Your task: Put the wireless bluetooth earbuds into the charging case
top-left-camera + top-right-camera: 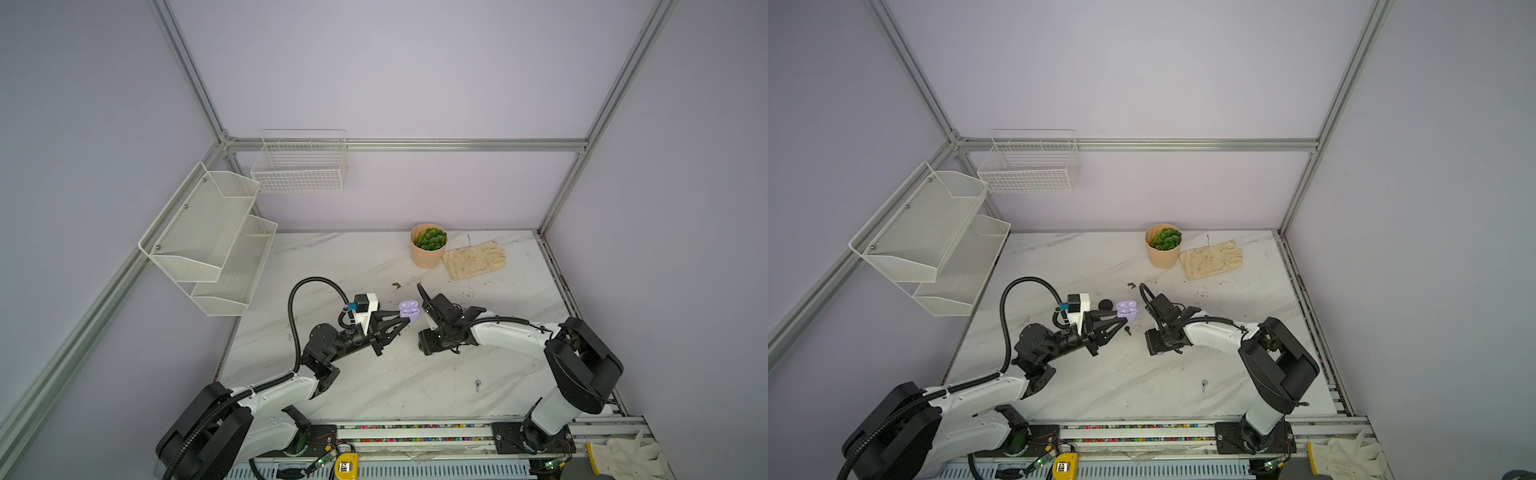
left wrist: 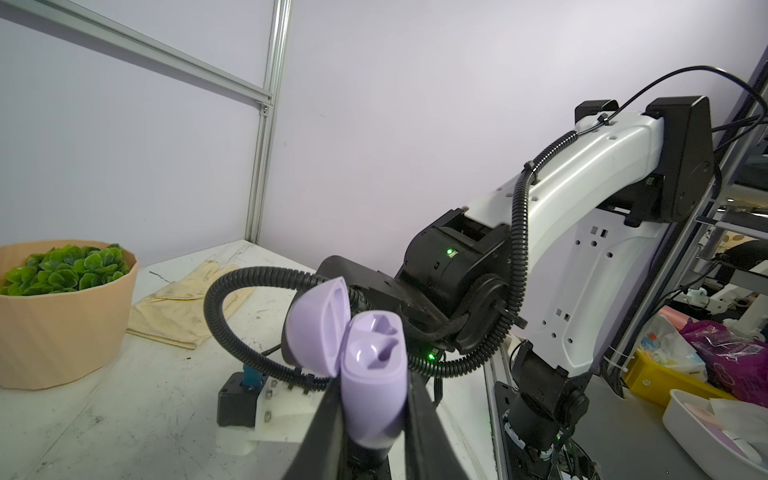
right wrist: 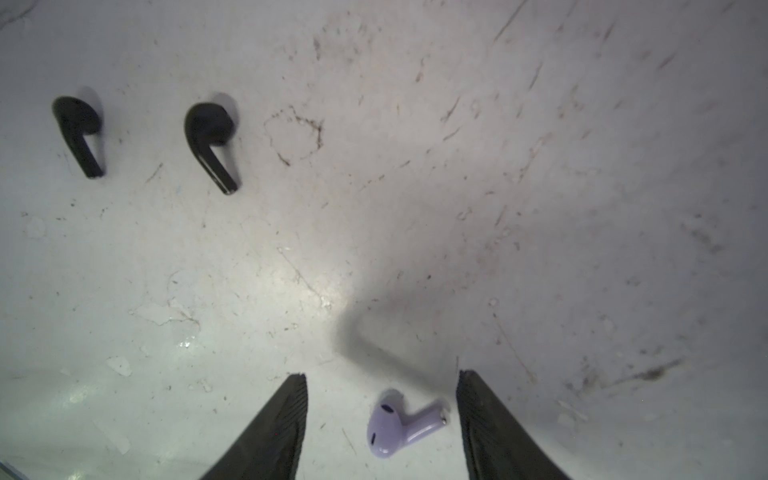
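Observation:
My left gripper [image 2: 372,388] is shut on the lilac charging case [image 2: 374,374], held well above the table at mid-table in both top views [image 1: 409,311] [image 1: 1127,309]. The case's lid stands open and both sockets are empty. My right gripper [image 3: 382,376] points down at the table, open, with a lilac earbud [image 3: 399,424] lying free between its fingers. Two black earbuds [image 3: 79,133] [image 3: 210,141] lie further off on the table. Another lilac earbud [image 1: 478,385] lies alone toward the front. A round black case [image 1: 1105,305] sits beside the left gripper.
A peach pot with a green plant [image 1: 428,245] and a beige glove [image 1: 473,259] sit at the back. White mesh shelves [image 1: 208,241] and a wire basket [image 1: 299,166] hang on the left and back walls. A white glove [image 1: 627,457] lies at the front right rail.

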Controlling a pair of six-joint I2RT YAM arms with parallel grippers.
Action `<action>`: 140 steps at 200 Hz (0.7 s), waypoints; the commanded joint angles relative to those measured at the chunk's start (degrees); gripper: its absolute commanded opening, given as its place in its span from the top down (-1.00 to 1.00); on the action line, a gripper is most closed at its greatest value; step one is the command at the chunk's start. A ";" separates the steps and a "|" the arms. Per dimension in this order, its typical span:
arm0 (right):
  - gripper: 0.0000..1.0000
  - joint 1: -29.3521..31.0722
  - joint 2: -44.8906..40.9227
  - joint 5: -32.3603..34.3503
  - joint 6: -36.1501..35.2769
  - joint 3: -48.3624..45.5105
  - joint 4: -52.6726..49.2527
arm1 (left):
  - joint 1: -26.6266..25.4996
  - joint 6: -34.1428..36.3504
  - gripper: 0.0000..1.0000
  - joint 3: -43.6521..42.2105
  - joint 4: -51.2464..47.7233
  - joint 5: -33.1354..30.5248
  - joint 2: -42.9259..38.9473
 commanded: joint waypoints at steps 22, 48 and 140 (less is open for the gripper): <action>-0.22 0.09 -0.58 -1.34 -0.28 -2.31 -0.19 | -0.16 -0.10 1.00 -1.94 2.81 0.68 -0.65; -0.19 0.15 -1.22 -1.53 0.38 -2.70 -1.19 | -0.16 -0.01 1.00 -2.09 2.75 0.60 -0.52; -0.11 2.20 -4.53 0.22 1.57 -0.80 -5.22 | -0.16 0.08 1.00 -2.00 2.13 0.59 -0.34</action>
